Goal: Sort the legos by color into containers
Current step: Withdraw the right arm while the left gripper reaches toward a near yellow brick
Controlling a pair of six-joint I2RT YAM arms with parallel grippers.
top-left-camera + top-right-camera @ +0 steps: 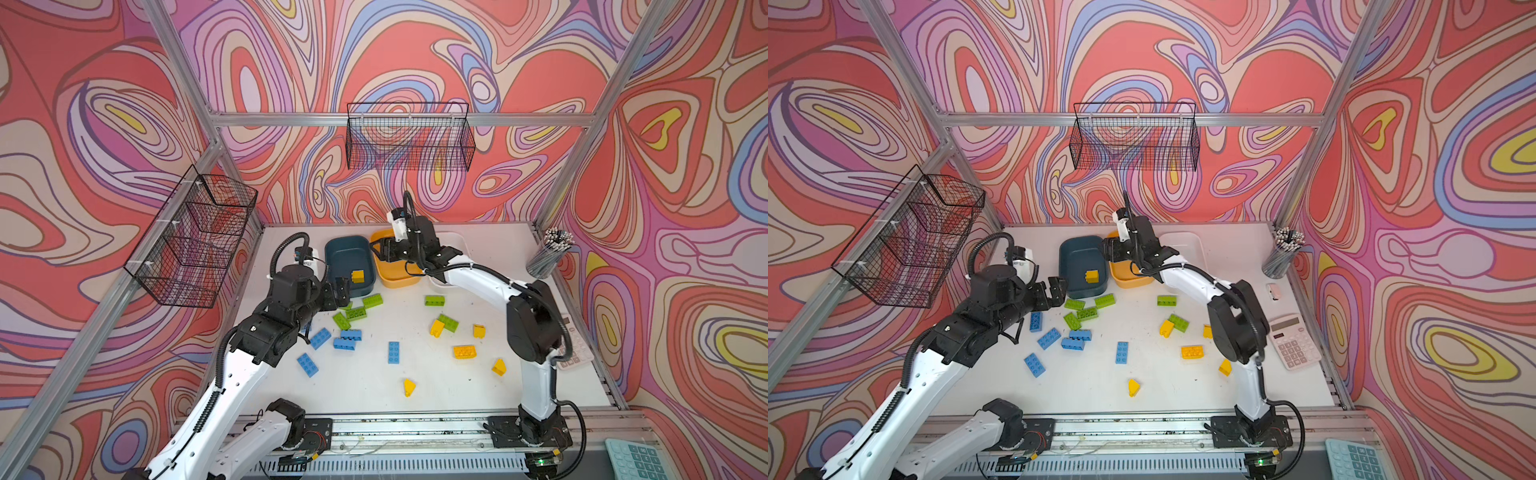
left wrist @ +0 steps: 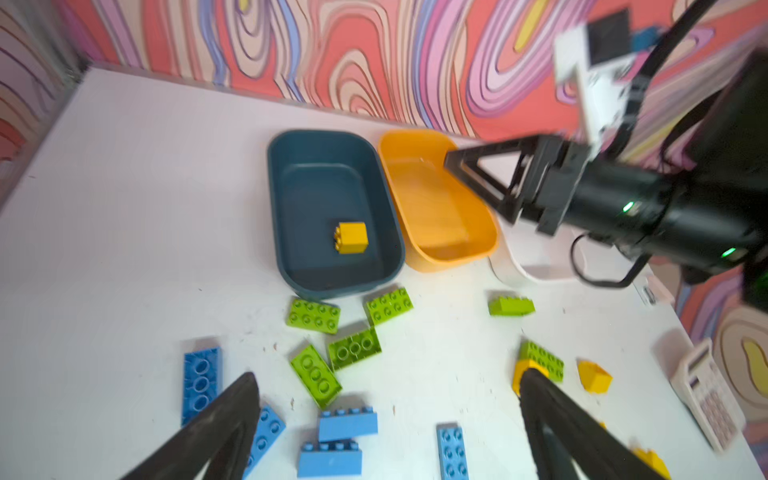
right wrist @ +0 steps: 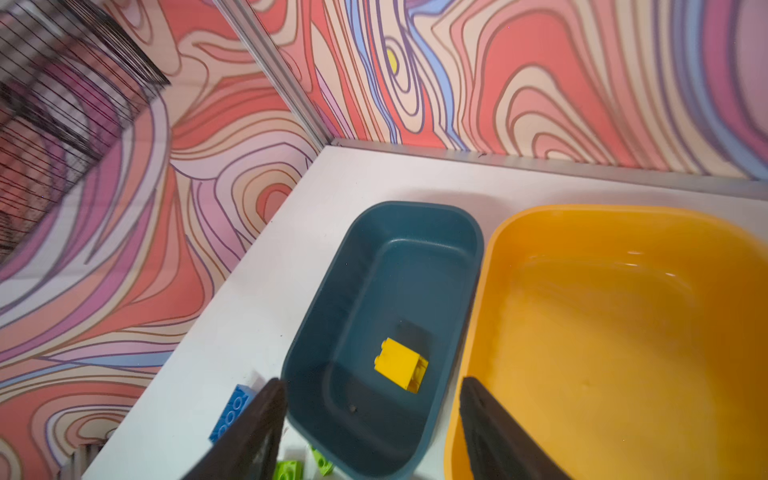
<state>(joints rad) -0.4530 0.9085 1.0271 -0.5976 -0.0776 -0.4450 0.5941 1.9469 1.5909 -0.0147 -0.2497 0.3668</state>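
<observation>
Hazard: yellow lego in teal tub; adding blue would mix colours. Left end effector, right end effector: apart, empty.

A dark teal tub, yellow-orange tub, white tub; lime green bricks, light blue bricks, yellow bricks; white table; walls swirled in red, pink, lilac and blue; black wire baskets

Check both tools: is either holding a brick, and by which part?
Nothing is held. The left tool and right tool are both open and empty; a yellow brick lies loose in the dark teal tub.
</observation>
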